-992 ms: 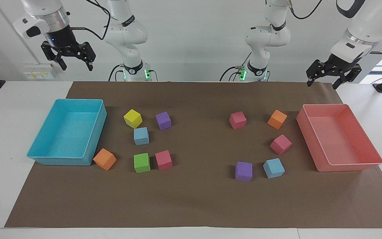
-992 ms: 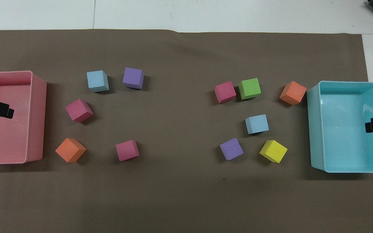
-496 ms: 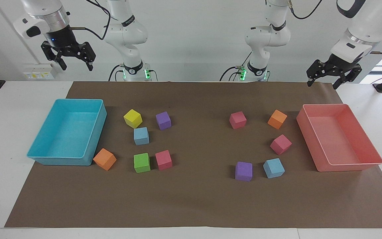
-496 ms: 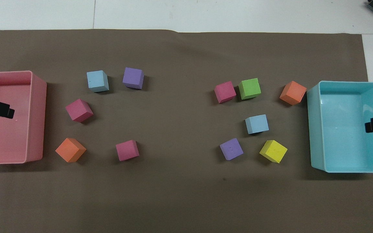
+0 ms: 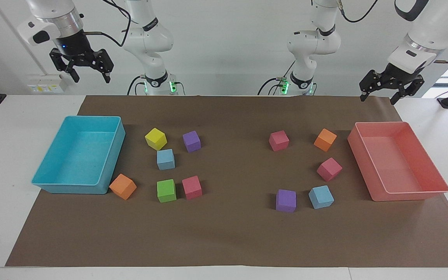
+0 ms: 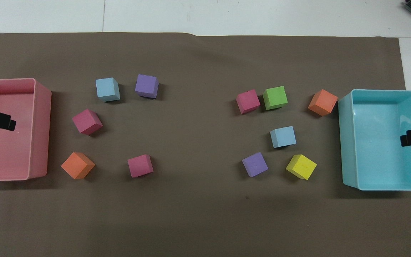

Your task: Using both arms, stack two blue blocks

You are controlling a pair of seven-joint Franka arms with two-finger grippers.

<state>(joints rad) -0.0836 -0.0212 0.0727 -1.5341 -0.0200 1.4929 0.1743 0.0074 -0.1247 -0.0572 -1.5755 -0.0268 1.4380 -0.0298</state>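
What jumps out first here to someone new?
Two open plastic trays bookend the brown mat: a turquoise one at the right arm's end, a salmon-pink one at the left arm's. Between them sit two loose clusters of coloured foam cubes, each with one sky-blue cube.

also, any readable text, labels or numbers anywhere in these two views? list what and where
None can be read.
Blue blocks and the other coloured cubes: plain faces, no print.
Turquoise tray and pink tray: no markings.
Ring bands at the arm bases: a small mark on each, too small to read.
White box on the wall: yellow stickers, illegible.
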